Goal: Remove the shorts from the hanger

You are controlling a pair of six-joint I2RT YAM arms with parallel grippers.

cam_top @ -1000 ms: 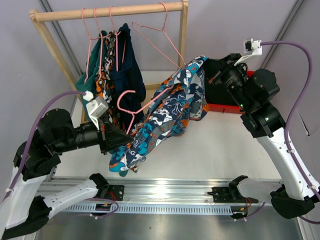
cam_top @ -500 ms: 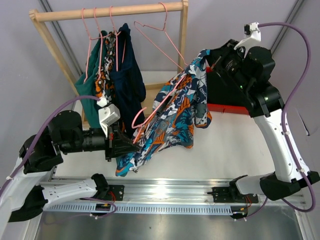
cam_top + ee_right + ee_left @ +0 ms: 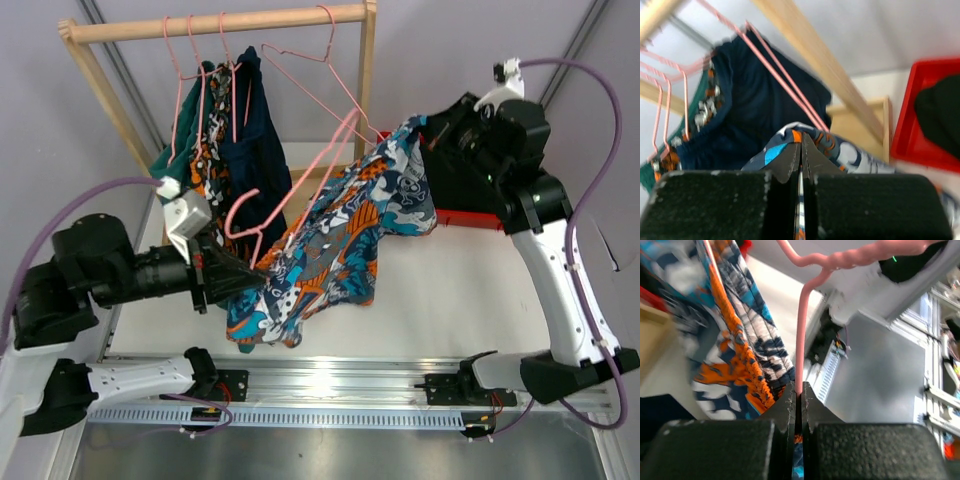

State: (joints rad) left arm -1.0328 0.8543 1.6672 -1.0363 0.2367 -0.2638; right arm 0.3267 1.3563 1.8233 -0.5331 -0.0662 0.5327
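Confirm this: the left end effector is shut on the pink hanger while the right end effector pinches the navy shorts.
Wrong: the right end effector pinches the patterned shorts, not the navy shorts, as the right wrist view shows. The left end effector is shut on the pink hanger.

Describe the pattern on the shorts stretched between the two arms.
The shorts carry a blue, orange and white print; the top view shows it best.

No legible text — no labels, brands or nos. (any view).
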